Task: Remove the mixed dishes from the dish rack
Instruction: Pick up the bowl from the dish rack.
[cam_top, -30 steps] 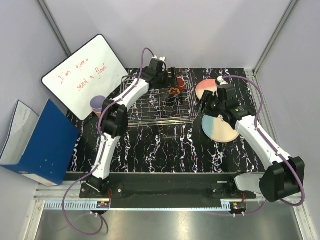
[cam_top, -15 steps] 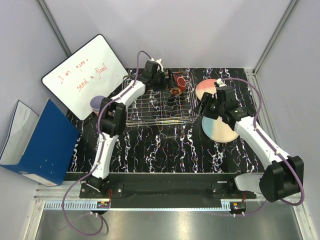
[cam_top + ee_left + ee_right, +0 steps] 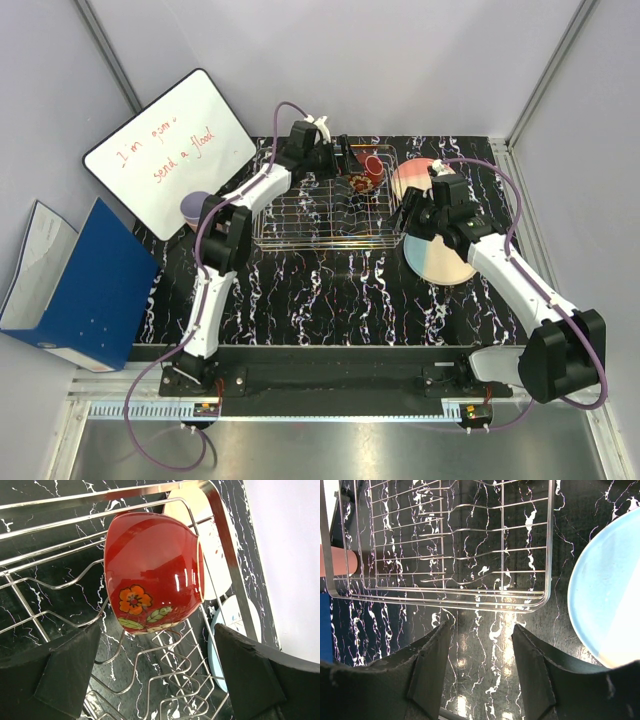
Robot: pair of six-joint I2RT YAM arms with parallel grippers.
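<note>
The dish rack (image 3: 310, 210) stands at the back middle of the table. In it a glossy red bowl (image 3: 367, 170) with a flower pattern lies on its side at the far right corner. My left gripper (image 3: 343, 152) is open just short of the bowl (image 3: 150, 570), with its fingers (image 3: 65, 672) spread wide and nothing between them. Right of the rack lie a pink and cream plate (image 3: 412, 178) and a light-blue and cream plate (image 3: 440, 258). My right gripper (image 3: 413, 212) hovers open over bare table at the rack's right front corner (image 3: 540, 597), beside the blue plate (image 3: 602, 600).
A lavender cup (image 3: 195, 207) stands left of the rack, by the leaning whiteboard (image 3: 170, 150). A blue binder (image 3: 85, 285) lies off the table's left edge. Grey walls close in the back and sides. A pinkish shape (image 3: 337, 562) shows beyond the rack in the right wrist view.
My left gripper has moved right along the rack's far side toward the red bowl, which sits slightly further right. The right gripper has stayed almost in place.
</note>
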